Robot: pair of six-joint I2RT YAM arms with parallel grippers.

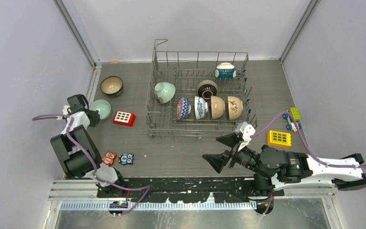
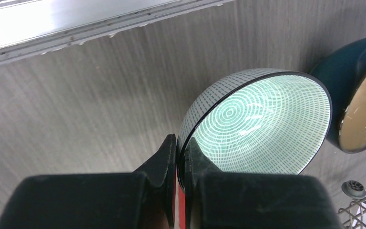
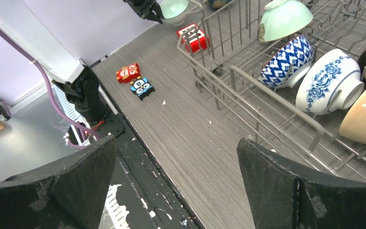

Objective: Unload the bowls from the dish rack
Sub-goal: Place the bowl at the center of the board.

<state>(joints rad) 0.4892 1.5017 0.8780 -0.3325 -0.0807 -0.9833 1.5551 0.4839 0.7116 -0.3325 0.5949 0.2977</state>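
The grey wire dish rack stands mid-table and holds several bowls: pale green, blue-and-red patterned, blue-and-white, two cream, dark brown and teal-and-white. Outside it at the left lie a dark bowl with a tan inside and a green-lined bowl. My left gripper is shut on the rim of that green-lined bowl, which tilts just beside the dark bowl. My right gripper stands wide open and empty, in front of the rack.
A red block lies left of the rack, and two owl figures sit near the front edge. A yellow block and a green block lie to the rack's right. A metal rail borders the table behind the held bowl.
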